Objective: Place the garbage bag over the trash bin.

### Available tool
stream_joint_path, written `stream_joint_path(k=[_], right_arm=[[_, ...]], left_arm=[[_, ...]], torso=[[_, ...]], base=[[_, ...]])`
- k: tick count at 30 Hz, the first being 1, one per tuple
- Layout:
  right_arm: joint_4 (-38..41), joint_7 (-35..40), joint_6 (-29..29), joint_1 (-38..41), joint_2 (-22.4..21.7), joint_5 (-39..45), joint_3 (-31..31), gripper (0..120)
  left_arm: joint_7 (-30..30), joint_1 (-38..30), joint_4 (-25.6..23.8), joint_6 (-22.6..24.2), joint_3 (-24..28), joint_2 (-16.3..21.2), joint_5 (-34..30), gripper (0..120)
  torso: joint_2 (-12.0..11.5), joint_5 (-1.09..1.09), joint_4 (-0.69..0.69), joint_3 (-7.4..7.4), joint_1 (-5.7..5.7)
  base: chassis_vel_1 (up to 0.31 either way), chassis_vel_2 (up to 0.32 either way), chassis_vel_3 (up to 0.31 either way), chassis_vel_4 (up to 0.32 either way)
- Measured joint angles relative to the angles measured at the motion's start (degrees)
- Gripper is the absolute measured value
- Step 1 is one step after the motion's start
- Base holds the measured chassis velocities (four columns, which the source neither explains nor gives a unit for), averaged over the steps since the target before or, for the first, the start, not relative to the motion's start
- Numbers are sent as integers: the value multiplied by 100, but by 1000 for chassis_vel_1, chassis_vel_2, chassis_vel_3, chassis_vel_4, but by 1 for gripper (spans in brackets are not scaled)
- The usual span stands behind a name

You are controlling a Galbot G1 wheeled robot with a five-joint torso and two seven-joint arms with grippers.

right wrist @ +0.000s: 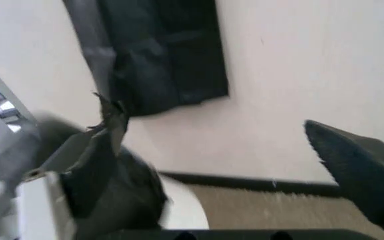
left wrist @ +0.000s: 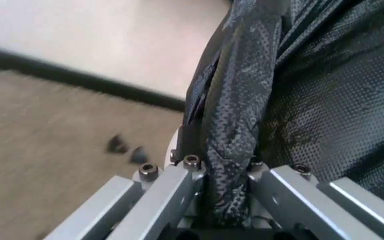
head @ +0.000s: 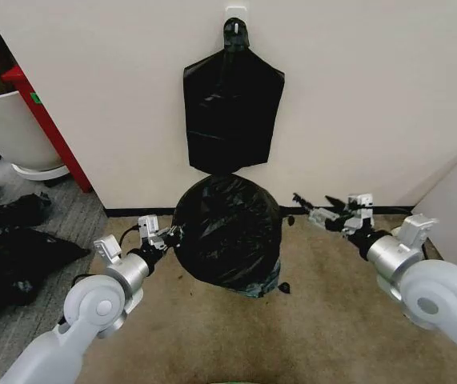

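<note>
Left end effector (head: 166, 234) pinching garbage bag (head: 226, 234), beige carpet (head: 236, 336), cream wall (head: 132, 96)

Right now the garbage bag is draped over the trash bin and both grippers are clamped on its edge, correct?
Not quite. The garbage bag covers the trash bin, but the left gripper alone is clamped on its edge. The head view shows the right gripper off to the side, apart from the bag, its jaws open.

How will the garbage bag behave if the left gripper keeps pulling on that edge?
Probably floppy: the garbage bag drapes in wrinkles over the trash bin, and its edge bunches into a rope inside the left gripper. Likely slippery, given the glossy film. It looks thin, so a hard tug might stretch or tear it rather than shift the bin.
</note>
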Motion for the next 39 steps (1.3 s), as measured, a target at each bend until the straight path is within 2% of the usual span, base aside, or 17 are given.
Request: stream_joint_path(k=[5,9,12,14,17,21,22,24,27,28,29,30,33,39], right_arm=[[613,323,-253,96,26,-41,-170,100],[869,367,-647,507,-110,76,-503,99],[1020,606,-1274,998,-312,566,-795,87],[1061,746,-1383,1116,-372,729,-944,84],[1025,1152,-1597,1804,-405,1117,-1745,70],[814,1930,-1787,3336,-8,1607,-3116,54],[814,1930,-1787,3336,-8,1607,-3116,54],[743,2514,-1840,3871,245,1912,-3700,43],[698,3262,-1881,4392,556,2326,-4212,32],[698,3262,-1881,4392,556,2326,-4212,32],[662,3467,-1887,4550,662,2434,-4383,27],[445,3913,-1887,4886,939,2545,-4763,15],[191,4421,-1852,5084,1199,2606,-5143,1],[-129,4911,-1759,5148,1458,2503,-5654,0]], left_arm=[[-652,-121,-101,353,254,-51,361,1],[-837,-310,-105,366,362,-71,577,1],[-910,-515,-104,367,467,-98,690,1],[-903,-600,-84,364,516,-107,746,1],[-835,-655,-71,304,642,-133,903,1],[-709,-654,-59,236,784,-154,1127,1],[-709,-654,-59,236,784,-154,1127,1],[-694,-673,-55,225,819,-156,1220,1],[-687,-692,-62,217,821,-141,1270,1],[-687,-692,-62,217,821,-141,1270,1],[-687,-696,-73,215,817,-131,1284,1],[-668,-690,-110,195,809,-124,1357,1],[-566,-623,-142,134,803,-129,1545,1],[-431,-466,-229,63,748,-153,1783,1]], torso=[[0,0,-1,0,0],[0,1,-3,0,0],[0,-2,1,1,0],[0,-2,-2,0,0],[0,2,-4,0,0],[0,-1,0,1,0],[0,-1,0,1,0],[0,-1,1,1,0],[0,-2,-1,1,0],[0,-2,-1,1,0],[0,-1,-1,1,0],[0,-2,-1,1,0],[0,-2,-1,1,0],[0,-1,-1,0,0]], base=[[0,0,0,0],[0,0,0,0],[0,0,0,0],[0,0,0,0],[0,0,0,0],[0,0,0,0],[0,0,0,0],[0,0,0,0],[0,0,0,0],[0,0,0,0],[0,0,0,0],[0,0,0,0],[0,0,0,0],[0,0,0,0]])
